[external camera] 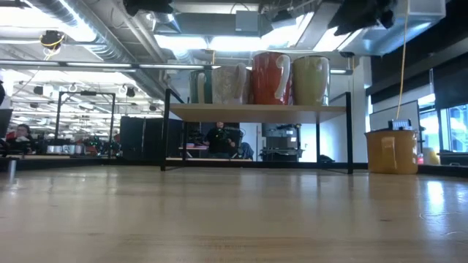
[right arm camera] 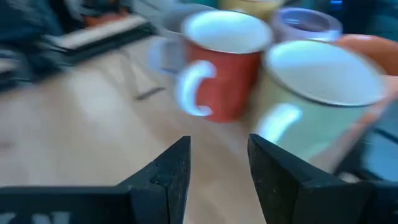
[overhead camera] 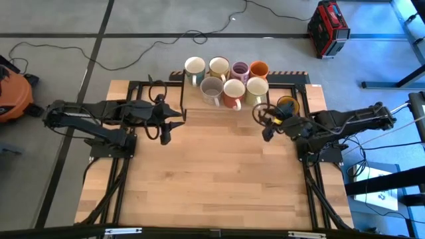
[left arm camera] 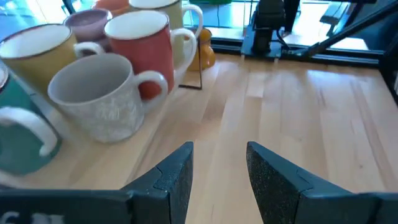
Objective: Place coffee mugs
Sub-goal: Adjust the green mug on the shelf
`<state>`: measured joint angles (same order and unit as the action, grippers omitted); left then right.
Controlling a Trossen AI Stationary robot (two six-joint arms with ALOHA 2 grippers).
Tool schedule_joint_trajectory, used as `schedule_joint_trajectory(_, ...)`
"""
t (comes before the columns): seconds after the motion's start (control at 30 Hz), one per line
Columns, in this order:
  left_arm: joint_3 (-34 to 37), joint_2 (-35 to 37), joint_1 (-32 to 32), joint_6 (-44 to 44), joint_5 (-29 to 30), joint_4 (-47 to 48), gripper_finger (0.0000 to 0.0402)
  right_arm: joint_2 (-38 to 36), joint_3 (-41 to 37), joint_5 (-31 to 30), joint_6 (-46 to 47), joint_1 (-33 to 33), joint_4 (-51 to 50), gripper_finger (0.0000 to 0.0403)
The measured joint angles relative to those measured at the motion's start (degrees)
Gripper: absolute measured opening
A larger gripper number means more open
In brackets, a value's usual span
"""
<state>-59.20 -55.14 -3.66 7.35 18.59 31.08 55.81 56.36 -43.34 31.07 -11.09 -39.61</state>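
Both claws sitting released near the mug shelf, nothing gripped.

Left claw (overhead camera: 166, 126) hanging over the bench (overhead camera: 219, 179) w/ fingers apart, just short of the shelf (overhead camera: 192, 106). Right claw (overhead camera: 267, 123) also gaping, empty, beside a mustard mug (overhead camera: 287, 105) at the bench's far right. On the shelf: grey mug (overhead camera: 211, 89), red mug (overhead camera: 232, 93) & cream mug (overhead camera: 257, 89) in the near row; behind, a teal mug (overhead camera: 194, 68), another cream one (overhead camera: 218, 67), purple (overhead camera: 239, 70), orange (overhead camera: 259, 69).
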Motion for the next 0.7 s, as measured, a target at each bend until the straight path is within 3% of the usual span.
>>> schedule_joint_trajectory(0.2,0.0,-2.7,0.0,0.3,0.0,-0.1,0.0144,1.4,-2.2,0.6,0.8,5.9,-1.8,0.0149)
schedule_joint_trajectory(0.53,0.0,-3.1,0.0,2.6,0.0,-0.2,0.0144,2.7,-10.2,-2.3,1.6,6.4,11.6,0.0149)
schedule_joint_trajectory(0.7,0.0,-3.1,0.0,2.6,0.0,-0.4,0.0144,4.5,-11.4,-6.7,0.3,6.4,16.5,0.0149)
